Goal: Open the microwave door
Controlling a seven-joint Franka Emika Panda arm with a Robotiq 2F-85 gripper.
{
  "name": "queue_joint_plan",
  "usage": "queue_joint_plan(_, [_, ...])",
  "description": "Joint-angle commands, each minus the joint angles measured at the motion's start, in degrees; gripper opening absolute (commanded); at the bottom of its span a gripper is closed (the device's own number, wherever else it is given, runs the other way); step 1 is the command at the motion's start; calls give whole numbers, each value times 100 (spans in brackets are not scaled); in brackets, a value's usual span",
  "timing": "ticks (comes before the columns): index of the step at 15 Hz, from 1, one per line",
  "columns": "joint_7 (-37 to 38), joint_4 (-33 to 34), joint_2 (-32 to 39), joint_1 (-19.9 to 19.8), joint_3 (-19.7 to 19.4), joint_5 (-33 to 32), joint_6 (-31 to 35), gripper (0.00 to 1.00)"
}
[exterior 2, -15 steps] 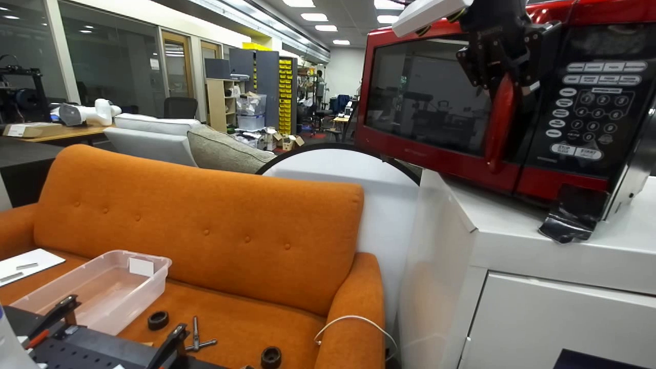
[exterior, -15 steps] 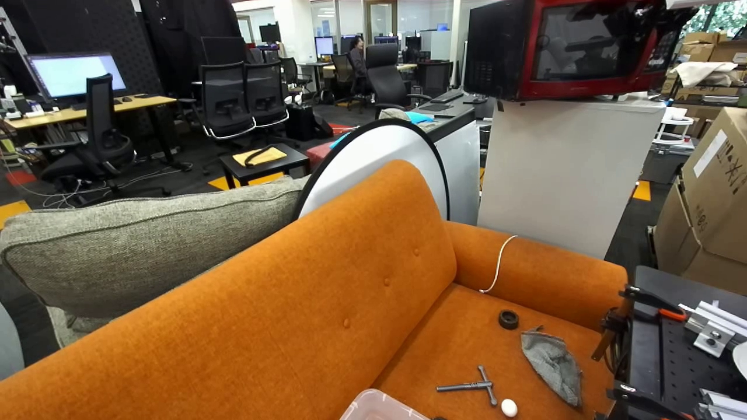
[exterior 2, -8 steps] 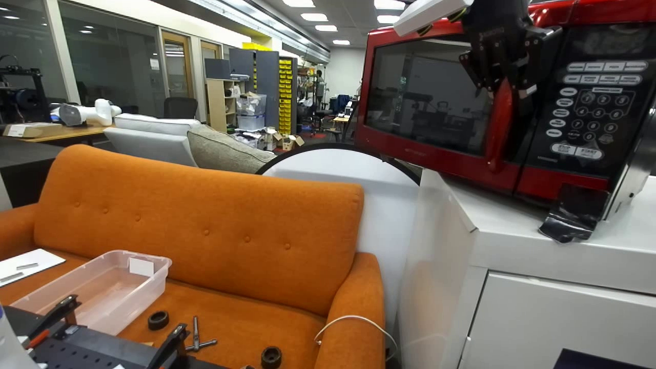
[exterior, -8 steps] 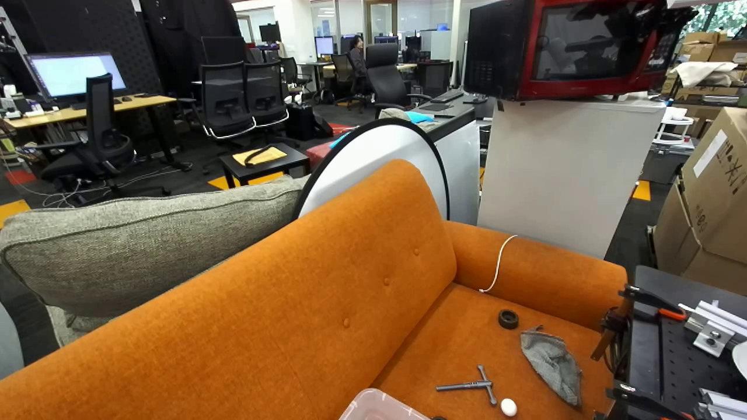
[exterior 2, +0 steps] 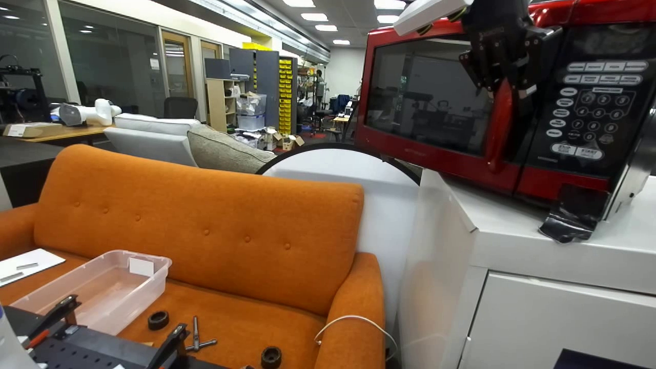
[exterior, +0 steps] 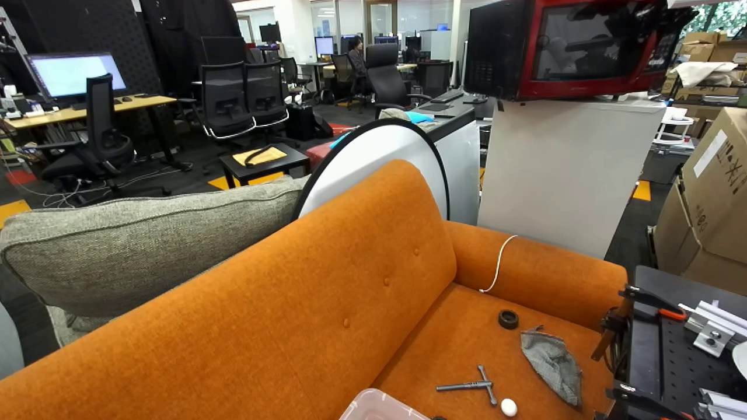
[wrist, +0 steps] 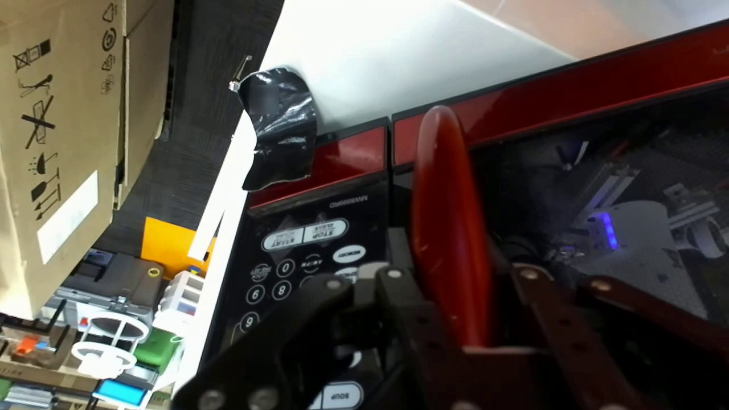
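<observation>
Black office chairs with mesh backs [exterior: 223, 96] stand far back in a wide room, in an exterior view. Before them is an orange fabric sofa with buttoned back [exterior: 350, 262], and behind it rises a round white panel with black rim [exterior: 379, 153]. On the sofa seat lie a grey metal T-shaped tool [exterior: 467, 385], a crumpled grey cloth [exterior: 553, 364] and a small white egg-shaped object [exterior: 509, 408]. Just beside the sofa there is a tall white cabinet worktop [exterior: 557, 169], which carries a boxy microwave with black casing and red front [exterior: 525, 52].

In an exterior view, the microwave shows its flat door with glossy red frame and dark glass window [exterior 2: 425, 97]; it sits flush with the black control panel [exterior 2: 594, 107], so it is closed. A black two-finger end effector [exterior 2: 509, 92] hangs at the upper part of the curved red handle [exterior 2: 499, 133] and is gripping it. Also on the sofa stands a translucent plastic box [exterior 2: 138, 302].

Wrist view gives this grip from near, with the key writing upside down: the dark fingers [wrist: 547, 319] are on both sides of the handle, close against it. A strip of glossy black material [wrist: 290, 131] touches the microwave's lower corner, and a big brown cardboard carton [wrist: 62, 136] stands well apart.
</observation>
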Motion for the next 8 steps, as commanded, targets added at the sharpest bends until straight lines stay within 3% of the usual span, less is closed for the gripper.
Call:
queue_joint_plan(1, [-178,-253,-215,78,-113,25,71,7])
queue_joint_plan(8, [-235,-970,-746,171,-71,-297,516,7])
